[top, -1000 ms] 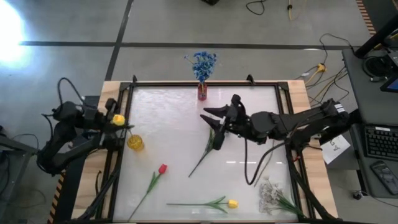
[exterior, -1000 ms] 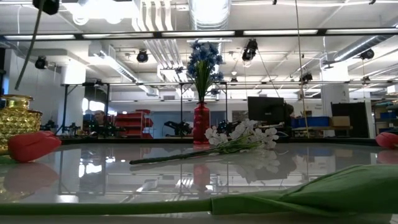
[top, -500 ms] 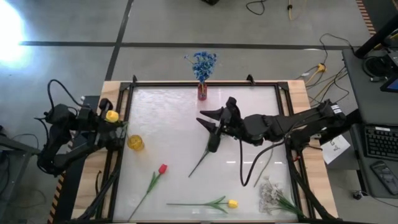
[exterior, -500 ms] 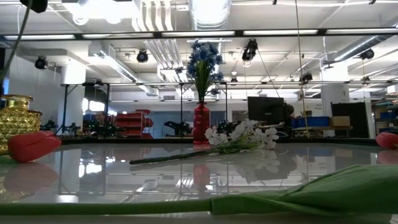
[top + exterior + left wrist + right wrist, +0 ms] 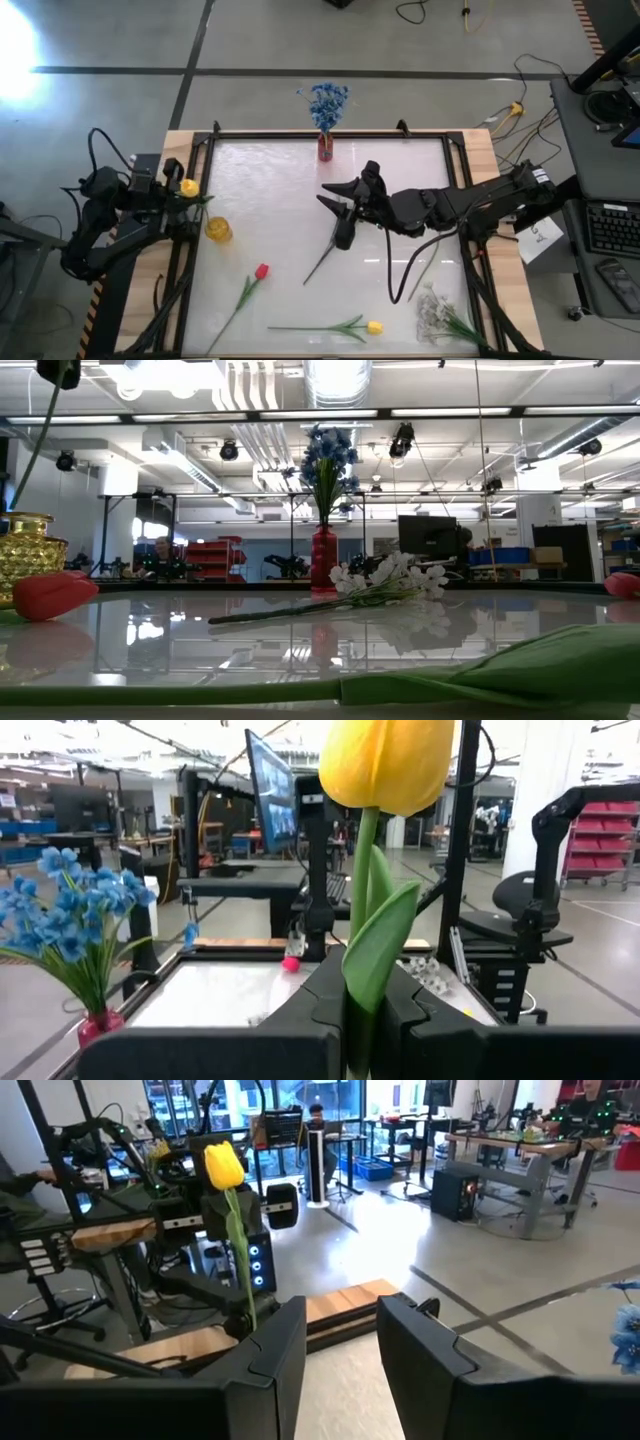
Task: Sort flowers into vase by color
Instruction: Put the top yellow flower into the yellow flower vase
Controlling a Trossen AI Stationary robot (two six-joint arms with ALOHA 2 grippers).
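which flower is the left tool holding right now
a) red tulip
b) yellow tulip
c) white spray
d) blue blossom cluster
b) The left tool is shut on the stem of a yellow tulip, whose bloom stands upright above the fingers in the left wrist view; the high view shows the same yellow bloom at that arm's tip at the table's left edge.

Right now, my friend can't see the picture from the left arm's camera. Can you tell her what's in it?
A yellow tulip stands upright, its green stem pinched in the left tool. Off to one side, blue flowers sit in a small red vase by the white table.
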